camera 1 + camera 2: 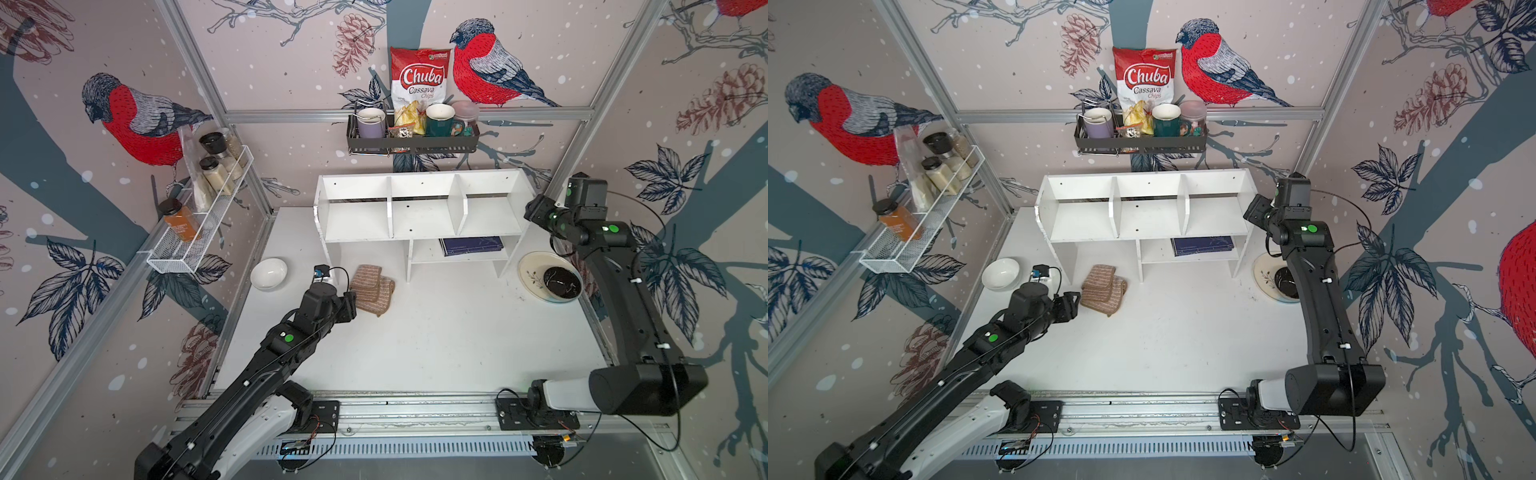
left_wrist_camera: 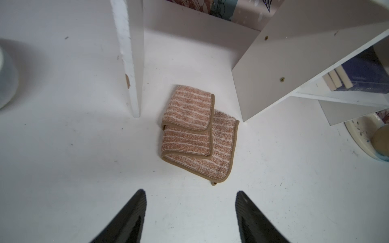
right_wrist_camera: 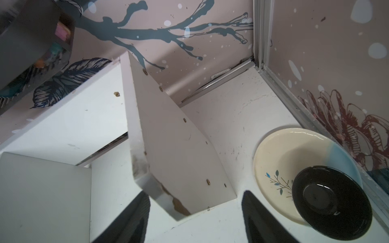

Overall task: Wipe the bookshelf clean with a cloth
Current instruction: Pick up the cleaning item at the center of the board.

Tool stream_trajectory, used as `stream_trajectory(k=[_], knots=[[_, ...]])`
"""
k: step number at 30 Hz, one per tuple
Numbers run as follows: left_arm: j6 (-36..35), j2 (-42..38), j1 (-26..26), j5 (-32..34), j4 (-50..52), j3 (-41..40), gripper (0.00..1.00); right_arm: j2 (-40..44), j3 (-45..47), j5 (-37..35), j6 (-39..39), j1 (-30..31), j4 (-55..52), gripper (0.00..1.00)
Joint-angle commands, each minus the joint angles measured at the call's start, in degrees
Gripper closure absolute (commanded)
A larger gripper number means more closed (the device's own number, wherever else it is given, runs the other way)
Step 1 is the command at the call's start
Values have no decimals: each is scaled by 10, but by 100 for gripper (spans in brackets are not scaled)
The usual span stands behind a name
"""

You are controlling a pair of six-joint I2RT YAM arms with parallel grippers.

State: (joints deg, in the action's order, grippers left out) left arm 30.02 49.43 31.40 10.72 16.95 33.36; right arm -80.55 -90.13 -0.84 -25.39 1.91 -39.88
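Left wrist view shows the left gripper [image 2: 190,192] wide and empty, just short of the folded cloth [image 2: 197,134], which lies on the tabletop [image 2: 284,189] before the bookshelf [image 1: 357,224]. The right gripper [image 3: 194,193] stands parted astride the bookshelf's end panel, apparently not clamped. The step in hand looks like fetching the cloth; the next move calls for advancing, lowering and closing on a folded edge.

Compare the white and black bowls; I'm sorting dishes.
The white bowl sits directly on the table, left of the bookshelf; the black bowl rests on a cream plate, right of it. The white bowl is pale inside, the black bowl dark and glossy. Both are round, open side up.
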Motion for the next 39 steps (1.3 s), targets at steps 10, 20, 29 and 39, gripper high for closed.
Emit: stream_trajectory(k=[10, 20, 29, 39], knots=[[-10, 289, 31, 43, -294, 41, 24, -44, -35, 24, 40, 24, -22, 49], [24, 436, 43, 34, -319, 1, 22, -30, -19, 27, 25, 24, -15, 52], [10, 438, 71, 41, -219, 23, 100, -24, -13, 36, 17, 26, -11, 70], [-112, 70, 111, 170, 46, 201, 100, -17, -11, 28, 20, 42, 1, 96]])
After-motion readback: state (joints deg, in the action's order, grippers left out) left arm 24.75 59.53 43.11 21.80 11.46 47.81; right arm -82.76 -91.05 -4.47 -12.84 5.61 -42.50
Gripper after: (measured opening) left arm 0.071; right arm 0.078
